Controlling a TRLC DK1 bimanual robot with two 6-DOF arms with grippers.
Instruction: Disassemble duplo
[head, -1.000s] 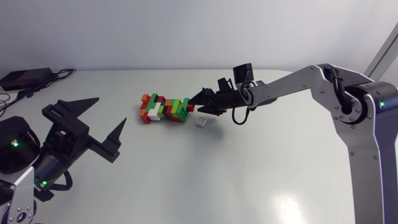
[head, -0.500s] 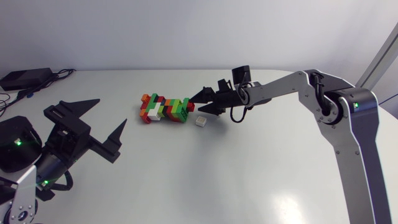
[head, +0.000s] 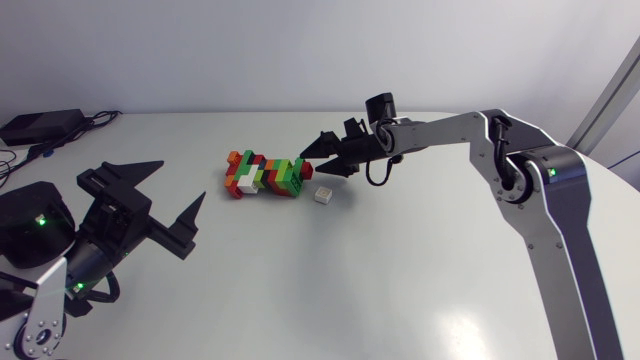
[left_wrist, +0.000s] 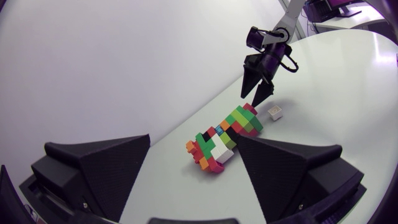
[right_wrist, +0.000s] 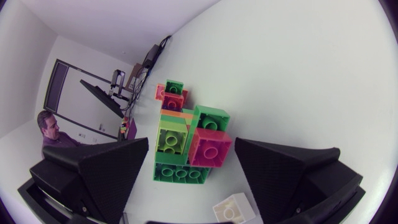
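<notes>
The duplo assembly (head: 266, 174) is a lying bar of green, red, orange, white and lime bricks near the table's middle. It also shows in the left wrist view as the assembly (left_wrist: 222, 138), far ahead of my open left gripper (left_wrist: 194, 144). My right gripper (head: 314, 164) stands open at the bar's right end, fingertips on either side of that end. In the right wrist view the bar's end, a red brick (right_wrist: 210, 148) on a green one, lies just ahead between the open fingers (right_wrist: 93, 177). A loose white brick (head: 322, 195) lies beside the bar. My left gripper (head: 167, 193) stays apart, at the table's left.
A black box with cables (head: 40, 126) sits at the table's back left corner. The white tabletop (head: 380, 280) stretches bare in front of the bricks and to the right.
My right gripper has edged left and a little back, closer onto the bar's right end, while its arm swung inward. The left arm shifted only slightly. The bricks have not moved.
</notes>
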